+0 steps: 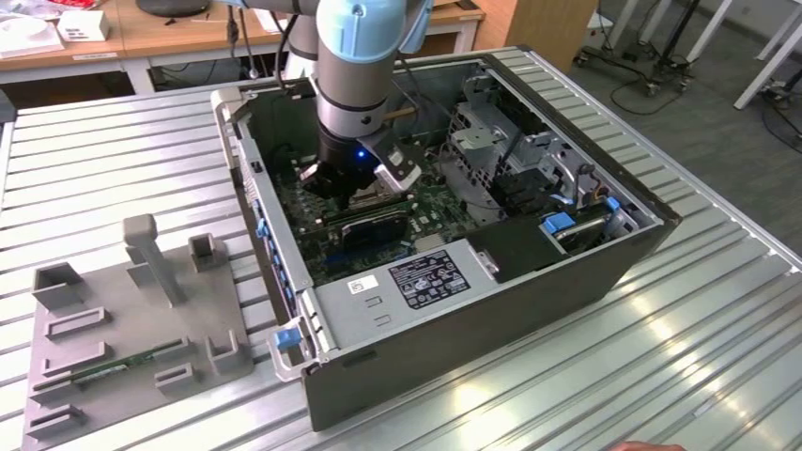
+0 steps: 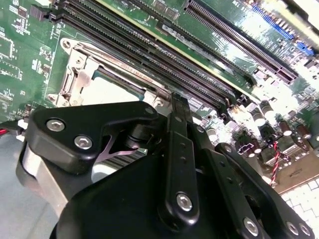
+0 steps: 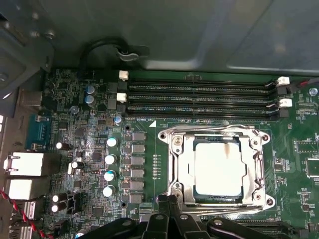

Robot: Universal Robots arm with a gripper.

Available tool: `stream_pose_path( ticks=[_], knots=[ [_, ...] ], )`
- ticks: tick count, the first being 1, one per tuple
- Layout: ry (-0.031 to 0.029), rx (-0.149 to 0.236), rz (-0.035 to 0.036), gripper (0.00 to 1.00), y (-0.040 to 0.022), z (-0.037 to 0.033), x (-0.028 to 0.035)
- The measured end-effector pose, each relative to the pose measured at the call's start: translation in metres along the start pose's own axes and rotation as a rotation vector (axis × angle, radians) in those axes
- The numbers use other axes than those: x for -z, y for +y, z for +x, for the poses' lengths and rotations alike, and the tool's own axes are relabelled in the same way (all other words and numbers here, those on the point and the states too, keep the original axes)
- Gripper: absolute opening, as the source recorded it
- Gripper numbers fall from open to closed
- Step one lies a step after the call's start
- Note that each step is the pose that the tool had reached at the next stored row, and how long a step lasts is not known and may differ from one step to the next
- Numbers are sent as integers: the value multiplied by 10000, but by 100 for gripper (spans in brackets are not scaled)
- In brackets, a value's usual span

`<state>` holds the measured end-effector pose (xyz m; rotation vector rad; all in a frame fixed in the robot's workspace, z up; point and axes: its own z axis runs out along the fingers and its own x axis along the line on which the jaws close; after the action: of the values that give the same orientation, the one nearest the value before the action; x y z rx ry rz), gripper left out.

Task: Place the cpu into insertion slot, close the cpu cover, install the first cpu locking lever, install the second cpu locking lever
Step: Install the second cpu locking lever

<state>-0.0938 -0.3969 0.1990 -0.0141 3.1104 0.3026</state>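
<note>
While your gripper [image 3: 172, 219] hangs with fingers drawn close together, holding nothing, just beside the cpu cover [image 3: 175, 164], keep the descent slow. Beyond it the cpu [image 3: 219, 169] already sits in the insertion slot [image 3: 192, 144]; press the frame evenly, clear of the memory slots [image 3: 199, 97].

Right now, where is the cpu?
In the first wrist view the cpu sits in the insertion slot, framed by the cpu cover, beside the memory slots.
</note>
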Motion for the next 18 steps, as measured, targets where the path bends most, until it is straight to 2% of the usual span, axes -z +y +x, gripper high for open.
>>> stream_pose_path(
  ticks=[18],
  knots=[
    [1, 1, 8, 11, -10, 31, -47]
  ],
)
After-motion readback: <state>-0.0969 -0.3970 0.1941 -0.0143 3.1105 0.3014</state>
